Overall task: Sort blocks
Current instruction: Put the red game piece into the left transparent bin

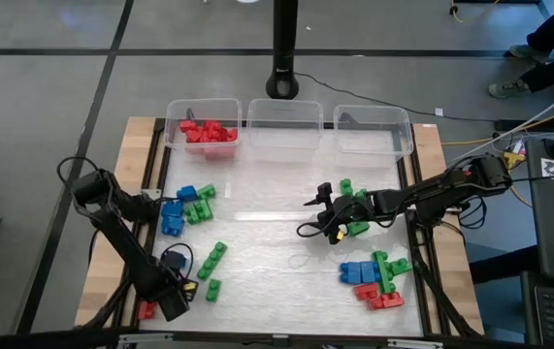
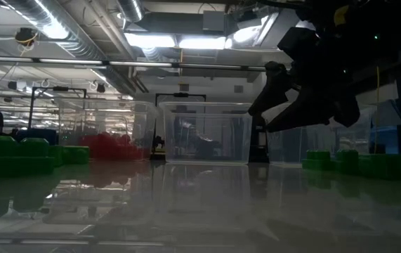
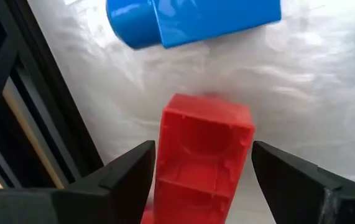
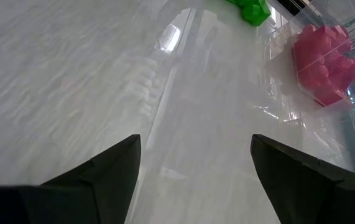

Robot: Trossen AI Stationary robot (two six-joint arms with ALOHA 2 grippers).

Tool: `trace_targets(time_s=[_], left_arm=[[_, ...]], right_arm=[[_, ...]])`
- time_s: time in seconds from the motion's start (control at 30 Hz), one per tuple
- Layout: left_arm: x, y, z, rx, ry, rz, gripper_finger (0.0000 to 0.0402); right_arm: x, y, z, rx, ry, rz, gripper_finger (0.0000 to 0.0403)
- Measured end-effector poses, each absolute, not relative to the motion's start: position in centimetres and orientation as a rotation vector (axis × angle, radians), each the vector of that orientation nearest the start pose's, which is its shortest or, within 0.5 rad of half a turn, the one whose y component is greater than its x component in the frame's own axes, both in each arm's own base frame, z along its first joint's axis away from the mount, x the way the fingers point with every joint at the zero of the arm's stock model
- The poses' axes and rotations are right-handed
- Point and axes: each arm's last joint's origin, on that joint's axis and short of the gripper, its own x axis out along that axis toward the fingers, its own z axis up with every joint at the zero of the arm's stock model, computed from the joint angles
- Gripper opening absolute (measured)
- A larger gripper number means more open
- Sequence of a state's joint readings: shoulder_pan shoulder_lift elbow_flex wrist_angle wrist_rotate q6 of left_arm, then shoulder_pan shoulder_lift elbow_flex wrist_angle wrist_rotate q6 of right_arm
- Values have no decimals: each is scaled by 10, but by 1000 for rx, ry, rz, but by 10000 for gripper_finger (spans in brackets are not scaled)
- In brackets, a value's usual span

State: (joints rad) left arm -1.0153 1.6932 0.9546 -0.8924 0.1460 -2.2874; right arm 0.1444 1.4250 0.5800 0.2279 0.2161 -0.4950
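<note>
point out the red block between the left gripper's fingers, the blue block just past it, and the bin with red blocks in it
red block [image 3: 203, 155], left wrist view, on its hollow underside
blue block [image 3: 196, 18], left wrist view, on its flat side face
bin with red blocks [image 1: 174, 118], high view, on its left rim

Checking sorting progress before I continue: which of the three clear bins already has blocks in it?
The left bin of the row: it holds a pile of red blocks. The middle bin and right bin show no blocks.

- left gripper [image 1: 168, 299] near-left corner, by red block [image 1: 146, 310]
- right gripper [image 1: 323, 215] mid-table, beside green blocks [image 1: 354, 208]
- red blocks in far-left bin [image 1: 175, 114]
</note>
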Motion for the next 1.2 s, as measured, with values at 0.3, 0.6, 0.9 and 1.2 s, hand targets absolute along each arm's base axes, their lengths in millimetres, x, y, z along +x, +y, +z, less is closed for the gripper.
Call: trace_targets(time_s=[0.3, 0.6, 0.9, 1.2], left_arm=[[139, -230, 148, -921, 1462, 1017, 210], [140, -231, 152, -879, 1494, 924, 127], [154, -225, 211, -954, 1393, 653, 127], [178, -158, 273, -798, 894, 498, 131]], right_arm=[[266, 32, 166, -590, 614, 82, 305], [266, 32, 166, -590, 614, 82, 305], [266, 32, 166, -589, 608, 81, 305], [266, 32, 166, -589, 608, 81, 305]])
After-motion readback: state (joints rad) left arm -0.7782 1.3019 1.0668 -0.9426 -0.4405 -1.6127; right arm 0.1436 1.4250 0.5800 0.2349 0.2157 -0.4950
